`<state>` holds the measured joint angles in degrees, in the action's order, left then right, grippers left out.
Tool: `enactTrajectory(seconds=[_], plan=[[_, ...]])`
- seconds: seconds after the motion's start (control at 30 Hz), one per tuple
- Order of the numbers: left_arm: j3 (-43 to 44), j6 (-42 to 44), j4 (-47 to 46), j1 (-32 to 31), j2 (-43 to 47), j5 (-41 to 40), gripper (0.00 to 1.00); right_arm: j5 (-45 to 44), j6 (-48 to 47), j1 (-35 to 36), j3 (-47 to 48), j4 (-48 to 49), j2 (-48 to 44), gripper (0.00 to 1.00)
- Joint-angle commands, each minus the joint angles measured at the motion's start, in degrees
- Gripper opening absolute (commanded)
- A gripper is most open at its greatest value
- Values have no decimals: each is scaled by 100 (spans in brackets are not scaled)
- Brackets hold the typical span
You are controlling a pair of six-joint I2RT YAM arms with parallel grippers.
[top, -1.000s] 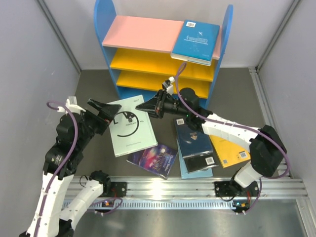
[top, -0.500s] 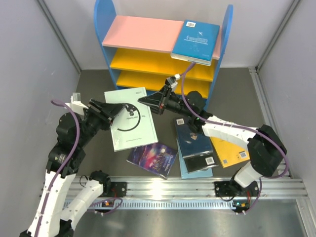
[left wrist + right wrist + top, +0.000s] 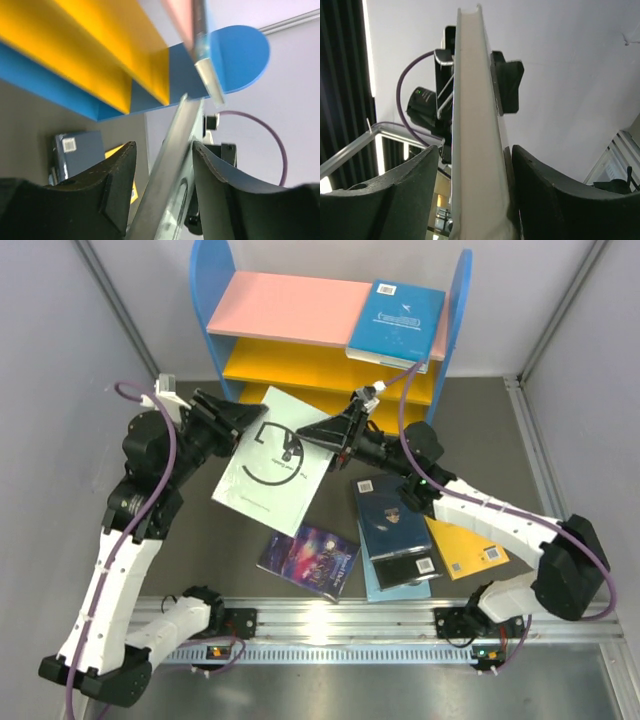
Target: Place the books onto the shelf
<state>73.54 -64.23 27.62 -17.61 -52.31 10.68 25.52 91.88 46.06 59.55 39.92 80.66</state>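
A pale mint book point(image 3: 272, 472) with a black swirl hangs tilted in the air just in front of the shelf point(image 3: 300, 368). My left gripper point(image 3: 252, 427) is closing on its left edge, and in the left wrist view the book's edge point(image 3: 175, 145) runs slanted between the fingers of that gripper point(image 3: 163, 150). My right gripper point(image 3: 308, 435) stands open around the right edge. In the right wrist view the book point(image 3: 472, 100) sits between the spread jaws of the right gripper point(image 3: 475, 150). A teal book point(image 3: 398, 322) lies on the pink top board.
A purple galaxy book point(image 3: 312, 560) lies on the table. To its right a dark navy book point(image 3: 388, 520) and a small black one point(image 3: 405, 568) lie on a light blue one, beside a yellow-orange book point(image 3: 468, 550). Grey walls stand on both sides.
The mint book has risen higher in the air and swung toward the shelf. The left gripper is closing on its left edge, and the right gripper's jaws have spread apart.
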Motion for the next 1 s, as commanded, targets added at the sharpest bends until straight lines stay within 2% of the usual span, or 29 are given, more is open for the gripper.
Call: enactTrajectory(seconds=[0.0, 0.17, 0.3, 0.33, 0.4, 0.43, 0.47, 0.53, 0.57, 0.6, 0.67, 0.73, 0.83, 0.9, 0.97], plan=[[538, 200, -740, -6, -147, 14, 0, 41, -214, 69, 118, 130, -560, 62], [627, 200, -1091, 3, -419, 206, 0, -20, -416, 61, 136, -326, -736, 63], [294, 33, -1512, 3, -429, 628, 0, -91, -425, -1, 179, -423, -719, 29], [110, -2, -1583, 3, -368, 759, 0, -21, -434, -10, 267, -433, -632, 12], [-41, 24, -1715, 3, -297, 927, 0, 32, -495, -27, 407, -564, -535, 0], [-24, 111, -1524, 11, -288, 1032, 0, 50, -513, -27, 434, -564, -525, 0], [11, 356, -1401, 12, -297, 1068, 5, 50, -521, -27, 435, -573, -517, 0], [160, 629, -858, 90, -271, 1077, 25, 58, -521, -45, 400, -591, -569, 0], [187, 857, -707, 143, -201, 1068, 52, 85, -522, -80, 382, -617, -595, 0], [222, 955, -592, 248, -174, 1085, 62, 111, -513, -115, 286, -617, -639, 0], [275, 1113, -425, 389, -104, 1330, 70, 146, -469, -263, 119, -608, -823, 0], [267, 1149, -424, 547, -121, 1655, 70, 138, -373, -387, -215, -495, -1060, 0], [144, 1149, -581, 583, -270, 2481, 65, 146, -197, -607, -505, -284, -1271, 0], [38, 1070, -731, 592, -349, 3068, 57, 146, -170, -713, -558, -257, -1342, 0], [-146, 931, -941, 592, -385, 3448, 55, 146, -187, -748, -541, -248, -1395, 0]])
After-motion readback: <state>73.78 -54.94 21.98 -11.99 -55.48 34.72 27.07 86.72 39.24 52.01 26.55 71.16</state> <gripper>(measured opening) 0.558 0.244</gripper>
